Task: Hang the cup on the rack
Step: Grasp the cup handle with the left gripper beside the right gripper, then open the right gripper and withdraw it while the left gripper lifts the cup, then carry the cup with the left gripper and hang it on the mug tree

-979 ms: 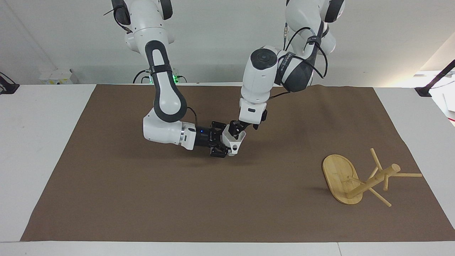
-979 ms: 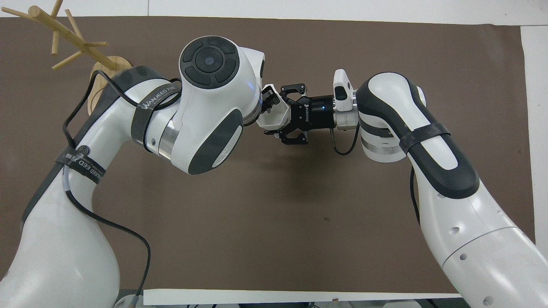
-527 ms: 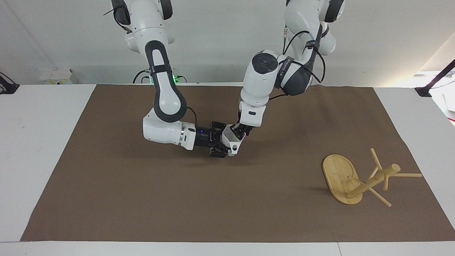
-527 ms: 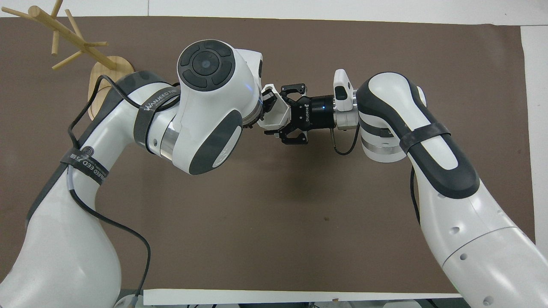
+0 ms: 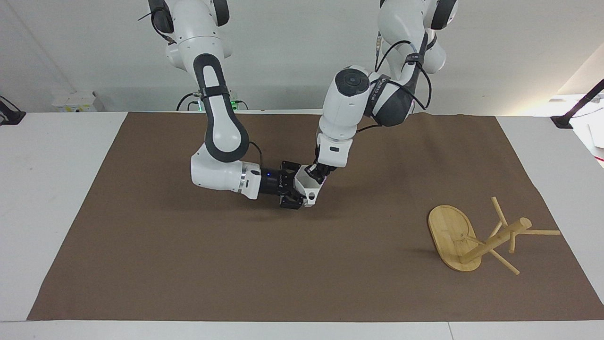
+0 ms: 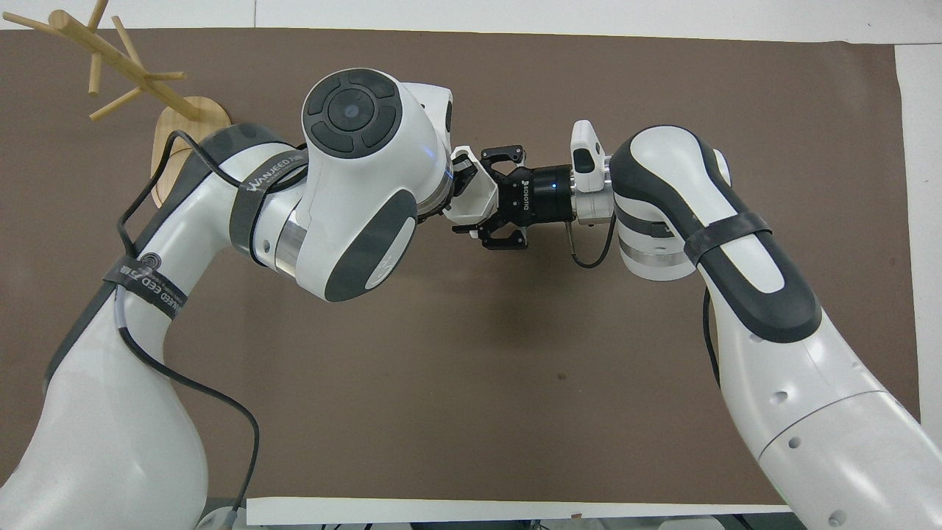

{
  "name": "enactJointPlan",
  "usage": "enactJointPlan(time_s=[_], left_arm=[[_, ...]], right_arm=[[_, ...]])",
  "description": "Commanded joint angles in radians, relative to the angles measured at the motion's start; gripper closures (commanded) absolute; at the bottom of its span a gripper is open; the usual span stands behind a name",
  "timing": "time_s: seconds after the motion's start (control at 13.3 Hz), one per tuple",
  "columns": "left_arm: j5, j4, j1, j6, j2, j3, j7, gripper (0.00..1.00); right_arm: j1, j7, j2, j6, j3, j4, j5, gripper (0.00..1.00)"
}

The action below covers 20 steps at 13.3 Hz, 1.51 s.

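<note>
Midair, over the middle of the brown mat (image 5: 188, 274), both grippers meeting at the white cup (image 5: 307, 187). Right gripper (image 5: 293, 190) lying level, pointing toward the left arm's end of the table, fingers (image 6: 503, 154) spread wide around the cup's base end — whether pressing the faceted walls or only bracketing them, cannot tell. Left gripper (image 5: 319, 174) angled down from about 1 o'clock of the cup in the facing view, tips at the cup's open rim, narrow and apparently pinching the rim wall; mostly hidden under its own wrist in the overhead view, so grip not certain. Cup tipped on its side, mouth toward the left gripper, handle tab with the round hole facing down and toward the camera in the facing view; clear of the mat, shadow below it.

Rack (image 5: 460, 238) well apart from the cup, at roughly 4 o'clock of it in the facing view and 10 o'clock in the overhead view — toward the left arm's end of the table and farther from the robots. Oval base (image 6: 173, 147) on the mat, post (image 5: 495, 240) and thin pegs above it, nothing hanging on them.
</note>
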Motion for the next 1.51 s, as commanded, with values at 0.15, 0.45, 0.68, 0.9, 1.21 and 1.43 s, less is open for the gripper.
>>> enactJointPlan(time_s=[0.15,0.45,0.68,0.9,1.21,1.43], left_arm=[[0.025,-0.073,0.076,0.000,-0.055,0.025,-0.006,1.00],[0.126,-0.211,0.161,0.269,-0.120,0.024,-0.003,1.00],[0.126,-0.404,0.237,0.640,-0.152,0.024,0.045,1.00],[0.126,-0.631,0.291,0.998,-0.201,0.022,0.155,1.00],[0.126,-0.762,0.358,1.218,-0.229,0.022,0.455,1.00],[0.127,-0.765,0.414,1.223,-0.256,0.021,0.479,1.00]], right_arm=[[-0.180,0.006,-0.017,-0.097,-0.005,-0.003,-0.204,0.00],[-0.437,0.028,-0.023,-0.209,-0.012,0.005,-0.565,0.00],[-0.456,0.208,-0.136,-0.063,-0.032,0.028,-0.946,0.00],[-0.442,0.548,-0.249,-0.074,-0.029,0.030,-1.203,0.00],[-0.406,1.209,-0.316,-0.281,-0.017,0.150,-1.479,0.00],[-0.403,1.583,-0.335,-0.445,-0.014,0.241,-1.492,0.00]])
